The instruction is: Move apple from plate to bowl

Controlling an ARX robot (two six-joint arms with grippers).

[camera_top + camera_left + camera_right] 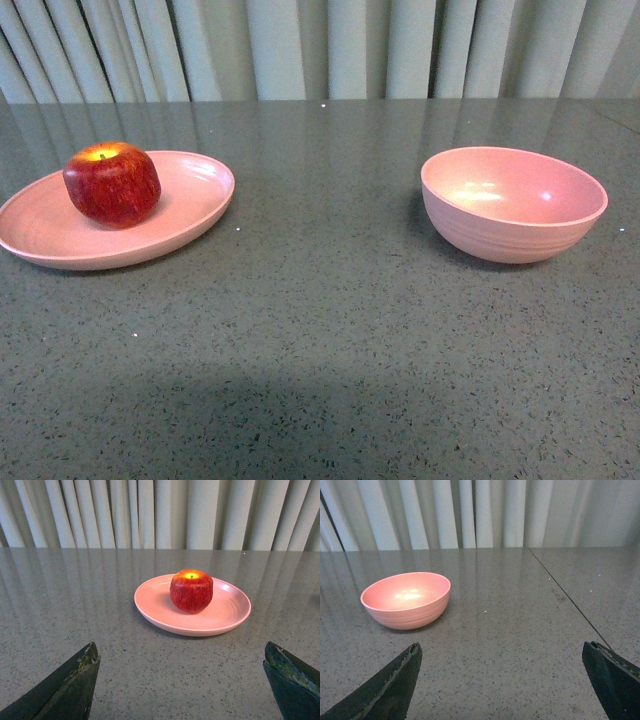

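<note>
The red apple [112,184] sits on the shallow pink plate [190,205] at the left of the table. The deep pink bowl [513,203] stands empty at the right. Neither arm shows in the front view. In the left wrist view my left gripper [181,652] is open and empty, well short of the plate [227,611] and the apple [191,591] on it. In the right wrist view my right gripper [502,652] is open and empty, with the bowl [406,600] ahead and off to one side.
The grey speckled table [330,330] carries only the plate and the bowl. Pale curtains [320,45] hang behind its far edge. A thin seam in the tabletop [565,592] runs past the right gripper.
</note>
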